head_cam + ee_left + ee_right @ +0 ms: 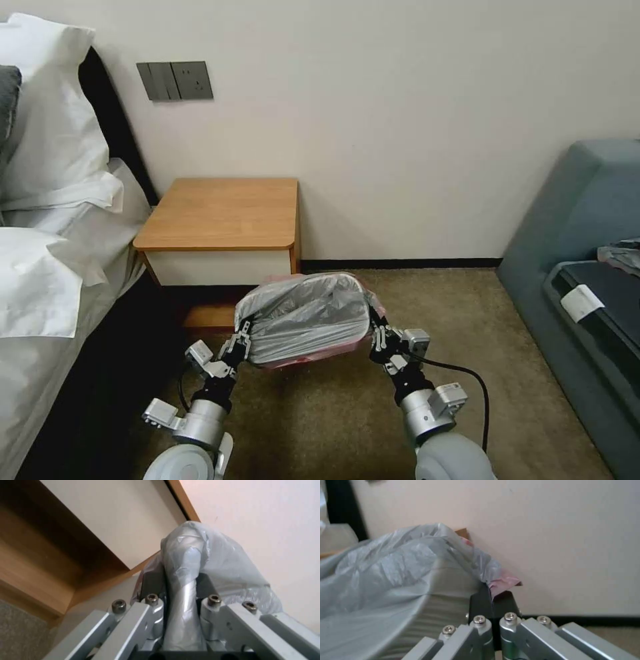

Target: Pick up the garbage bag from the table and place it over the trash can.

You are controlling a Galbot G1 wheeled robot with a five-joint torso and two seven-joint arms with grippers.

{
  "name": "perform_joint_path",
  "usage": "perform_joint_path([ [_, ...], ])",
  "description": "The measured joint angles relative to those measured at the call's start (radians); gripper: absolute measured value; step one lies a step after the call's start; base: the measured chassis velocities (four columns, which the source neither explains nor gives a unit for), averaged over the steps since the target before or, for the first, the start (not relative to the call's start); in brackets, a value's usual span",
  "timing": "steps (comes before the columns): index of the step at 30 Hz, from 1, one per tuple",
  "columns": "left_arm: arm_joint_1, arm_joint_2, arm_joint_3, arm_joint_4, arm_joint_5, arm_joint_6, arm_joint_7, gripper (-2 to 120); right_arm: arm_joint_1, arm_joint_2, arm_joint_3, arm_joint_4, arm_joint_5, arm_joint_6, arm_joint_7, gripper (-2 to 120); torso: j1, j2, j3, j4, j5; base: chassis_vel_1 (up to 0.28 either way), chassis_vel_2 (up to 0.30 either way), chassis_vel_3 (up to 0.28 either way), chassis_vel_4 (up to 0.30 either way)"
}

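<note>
Two grippers hold the garbage bag (pixel 303 317) stretched between them, and I see it draped over the trash can, whose own walls I cannot make out under the plastic. My left gripper (pixel 241 339) is clamped on the bag's near-left edge; in the left wrist view a bunched fold of grey plastic (pixel 186 580) runs up between its dark fingers (pixel 154 580), which stand a little apart around it. My right gripper (pixel 378 337) grips the opposite edge, and the right wrist view shows its black fingers (pixel 480 602) pressed together on the pink edge (pixel 503 582) of the bag (pixel 393 575). The bag's mouth gapes upward between the two grippers. Just beyond the grippers stands the table (pixel 223 213), its bare top higher than the bag, against the wall (pixel 413 120). Brown carpet (pixel 320 420) lies under both arms.
</note>
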Motion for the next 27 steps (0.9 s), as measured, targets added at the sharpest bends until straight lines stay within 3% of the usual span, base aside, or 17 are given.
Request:
perform_joint_path([
  [11, -0.016, 0.026, -0.008, 0.018, 0.084, -0.002, -0.023, 7, -0.001, -0.024, 0.024, -0.004, -0.172, 0.038, -0.014, 0, 0.000, 0.000, 0.000, 0.0000, -0.0001, 0.000, 0.000, 0.000, 0.000],
  [27, -0.001, 0.017, -0.004, -0.009, 0.019, 0.027, -0.032, 7, 0.039, -0.041, 0.034, -0.105, -0.236, 0.099, -0.093, 0, 0.000, 0.000, 0.000, 0.0000, 0.0000, 0.000, 0.000, 0.000, 0.000],
])
